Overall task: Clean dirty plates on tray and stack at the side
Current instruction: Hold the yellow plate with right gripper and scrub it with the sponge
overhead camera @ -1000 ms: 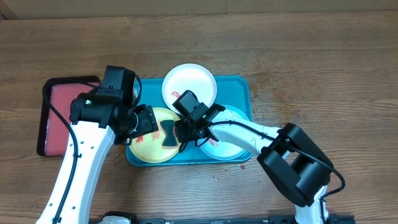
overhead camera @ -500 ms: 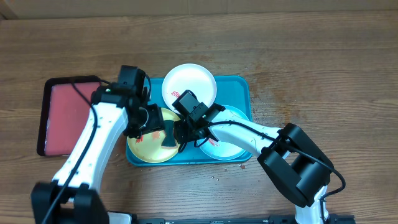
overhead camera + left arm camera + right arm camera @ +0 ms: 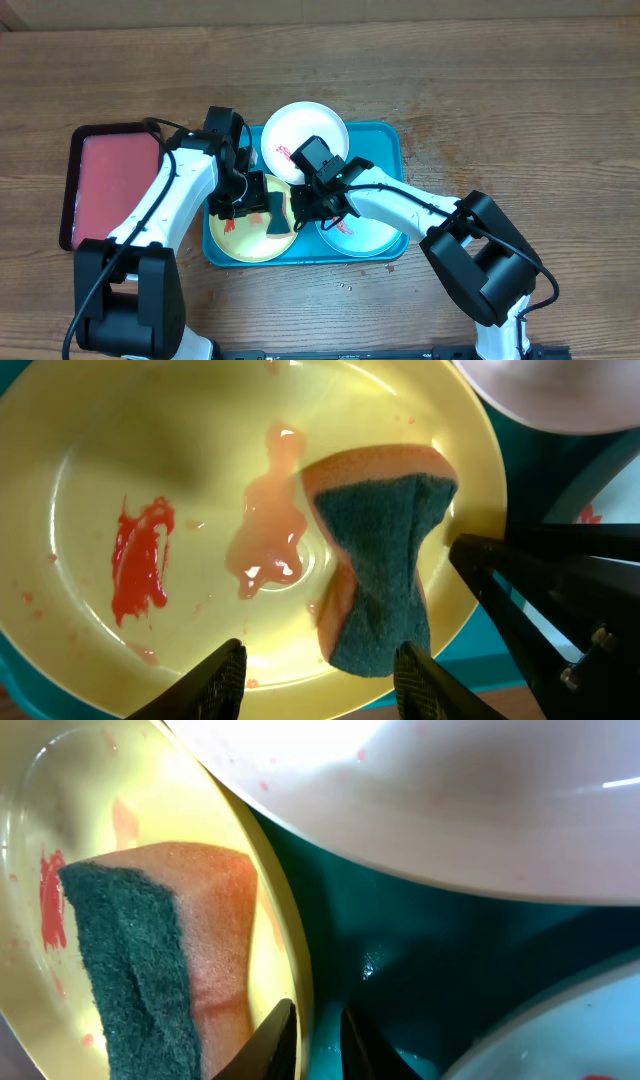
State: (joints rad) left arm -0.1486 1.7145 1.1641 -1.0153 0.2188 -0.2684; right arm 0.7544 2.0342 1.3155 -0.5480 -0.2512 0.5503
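Observation:
The teal tray holds three plates. The white plate is at the back, the light blue plate at the right, and the yellow-green plate at the left. The yellow-green plate has a red smear and a pink wet patch. A green-and-orange sponge lies in it near the right rim. My left gripper is open just above this plate, next to the sponge. My right gripper is slightly open around the yellow-green plate's rim, beside the sponge.
A smaller dark-rimmed pink-red tray lies left of the teal tray. The white plate overhangs the yellow-green plate's rim. The light blue plate's edge is close to my right gripper. Bare wooden table surrounds the trays.
My left arm has swung in toward the tray, and its gripper now hovers over the yellow-green plate by the sponge. My right gripper has shifted slightly and stays on the plate's rim.

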